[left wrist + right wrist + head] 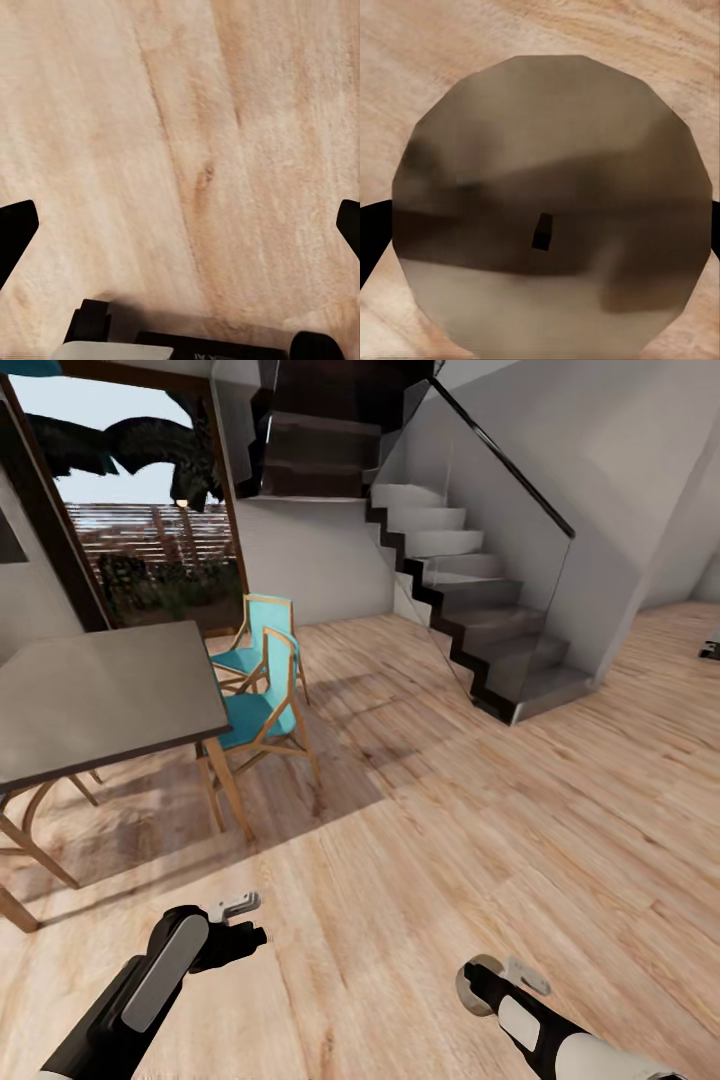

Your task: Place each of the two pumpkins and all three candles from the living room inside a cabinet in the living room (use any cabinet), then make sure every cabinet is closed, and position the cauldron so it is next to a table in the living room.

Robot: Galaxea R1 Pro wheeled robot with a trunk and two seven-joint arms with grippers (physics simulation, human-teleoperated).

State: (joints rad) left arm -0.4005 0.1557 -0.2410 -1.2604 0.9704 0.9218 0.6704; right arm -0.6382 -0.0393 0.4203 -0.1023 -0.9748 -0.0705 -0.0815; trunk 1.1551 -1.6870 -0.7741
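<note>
Pale wood plank floor (420, 840) underneath, and just above it, low at the head view's right, a stubby cream candle (555, 202) clamped between the fingers of the right gripper (478, 982). Probably light, stiff and waxy-slick, so best gripped across its round flank, as here, never by the wick (542, 231). Seen end-on with that dark wick in the right wrist view, a mere pale disc from the head; further out, the left gripper (180, 225) spread wide and empty over bare planks, then a grey dining table (100, 700), teal chairs (262, 715) and a staircase (470, 600).
</note>
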